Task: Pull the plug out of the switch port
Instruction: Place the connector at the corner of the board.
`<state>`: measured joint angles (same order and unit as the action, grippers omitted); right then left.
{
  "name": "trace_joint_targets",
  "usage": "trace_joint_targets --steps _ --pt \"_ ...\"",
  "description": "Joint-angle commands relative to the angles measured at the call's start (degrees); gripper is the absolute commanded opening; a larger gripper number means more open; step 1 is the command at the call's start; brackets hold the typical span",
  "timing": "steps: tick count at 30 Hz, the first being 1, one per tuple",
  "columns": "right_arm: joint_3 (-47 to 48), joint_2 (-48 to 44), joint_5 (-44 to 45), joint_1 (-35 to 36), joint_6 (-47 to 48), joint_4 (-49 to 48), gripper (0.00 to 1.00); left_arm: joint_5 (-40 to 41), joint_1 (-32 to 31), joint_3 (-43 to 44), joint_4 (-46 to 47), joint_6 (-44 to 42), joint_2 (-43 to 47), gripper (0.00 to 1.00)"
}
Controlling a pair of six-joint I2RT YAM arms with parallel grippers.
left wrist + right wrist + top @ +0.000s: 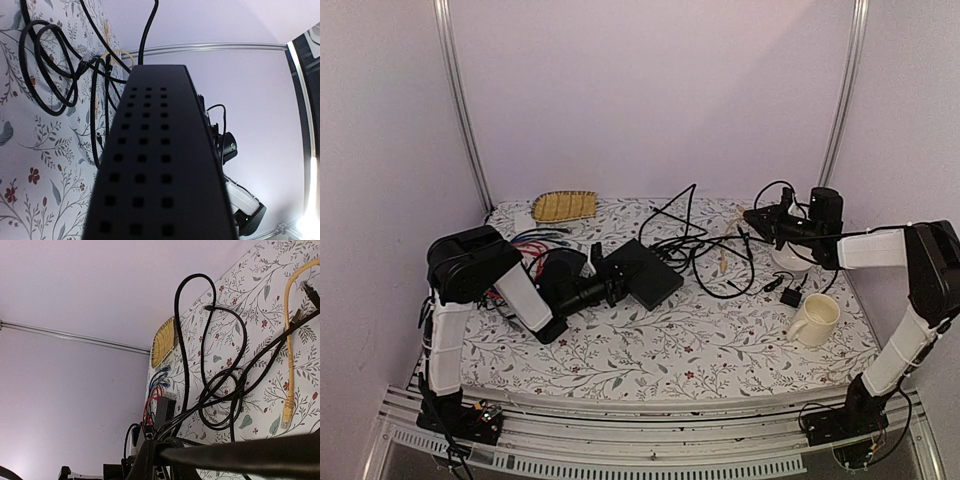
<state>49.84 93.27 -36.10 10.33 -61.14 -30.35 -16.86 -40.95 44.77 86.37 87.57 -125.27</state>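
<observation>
1. The switch [645, 272], a flat matte-black box, sits left of centre in my overhead view on the floral table [670, 345], set at a slant.
2. My left gripper [608, 288] meets the switch's left end and is clamped on it. In the left wrist view the vented top of the box fills the middle of the frame and hides the fingers.
3. My right gripper [752, 217] hangs above the table at the upper right, clenched on a black cable [240, 450] that crosses the bottom of the right wrist view as a dark blur.
4. From there the cable runs toward the switch, which is small at the lower left of that view. I cannot tell whether the plug sits in its port.
5. A tangle of black cables [692, 243] lies between the two grippers, with a yellow patch cable [723, 255] just to its right.
6. Red and blue cables [535, 245] gather at the left, behind the left arm.
7. A cream mug [815, 318] stands at the lower right, well apart from the switch.
</observation>
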Motion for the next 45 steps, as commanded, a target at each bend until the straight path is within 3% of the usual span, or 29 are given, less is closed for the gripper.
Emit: trace_joint_targets --steps 1,5,14,22,28,36,45 --pt "5.8 7.1 -4.9 -0.8 -1.8 0.4 0.02 0.7 -0.6 -0.4 14.2 -1.0 2.9 0.00" --pt "10.4 12.7 -6.1 -0.9 -2.8 1.2 0.04 0.5 -0.7 -0.8 13.8 -1.2 3.3 0.00" --pt "18.9 21.4 -7.0 -2.9 -1.5 5.4 0.28 0.1 -0.8 -1.2 12.6 -2.1 4.6 0.00" --pt "22.1 24.9 -9.2 -4.0 -2.8 5.7 0.40 0.0 -0.8 -1.3 12.1 -2.4 4.9 0.00" --pt "19.9 19.6 -7.7 -4.0 -1.0 7.0 0.42 -0.2 -0.6 -1.3 12.0 -2.4 4.6 0.00" --pt "9.5 8.2 -5.3 -2.7 2.2 8.5 0.42 -0.5 -0.4 -1.0 12.5 -2.3 4.0 0.00" --pt "0.2 -4.3 -1.0 6.6 7.8 9.3 0.41 -1.2 -0.2 -0.4 12.4 -2.3 3.6 0.00"
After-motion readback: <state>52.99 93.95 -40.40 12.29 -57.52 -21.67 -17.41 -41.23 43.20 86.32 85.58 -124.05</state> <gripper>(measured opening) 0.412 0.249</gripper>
